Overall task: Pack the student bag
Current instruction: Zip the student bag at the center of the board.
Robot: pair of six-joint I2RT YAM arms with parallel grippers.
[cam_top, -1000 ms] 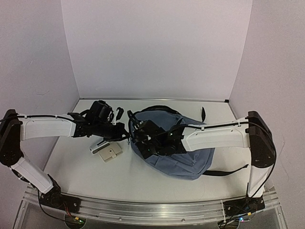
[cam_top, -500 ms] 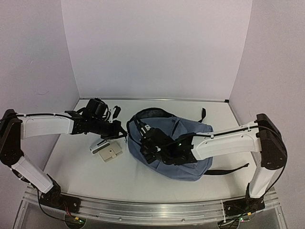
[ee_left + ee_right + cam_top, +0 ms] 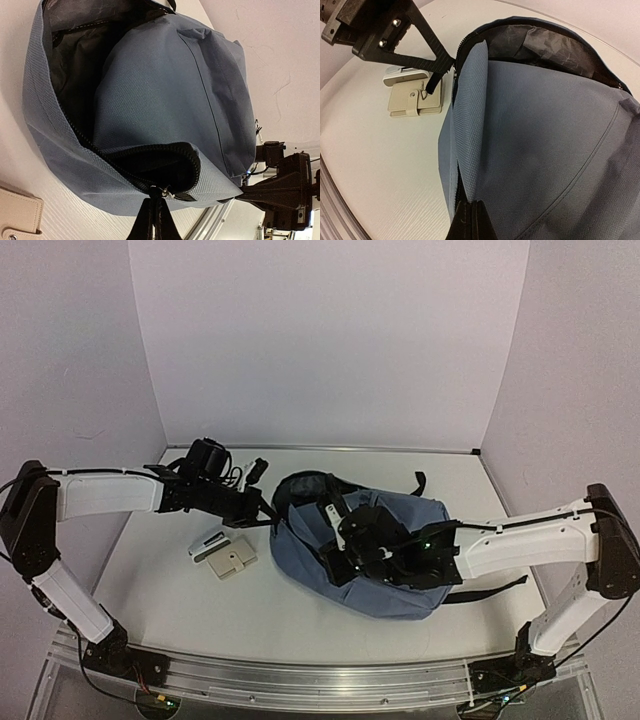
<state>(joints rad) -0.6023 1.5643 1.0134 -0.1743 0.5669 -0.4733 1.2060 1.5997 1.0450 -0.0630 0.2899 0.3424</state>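
The student bag, grey-blue with a dark lining, lies on the table with its main opening facing the back left. My left gripper is shut on the bag's zipper edge at the left corner of the opening, right at the metal zipper pull. My right gripper is shut on the edge of the bag's front fabric panel, pinching it near the zipper line. In the right wrist view the left gripper shows at the bag's rim. The open mouth shows only dark lining.
A beige snap-closure case lies on the table just left of the bag, with a small white and grey item against its far side. White walls close the back and both sides. A black strap trails from the bag's right side.
The right gripper closed on the bag's front panel, and its arm drew back to the right. The bag's mouth stretched wider between the two grippers. The left gripper rose slightly.
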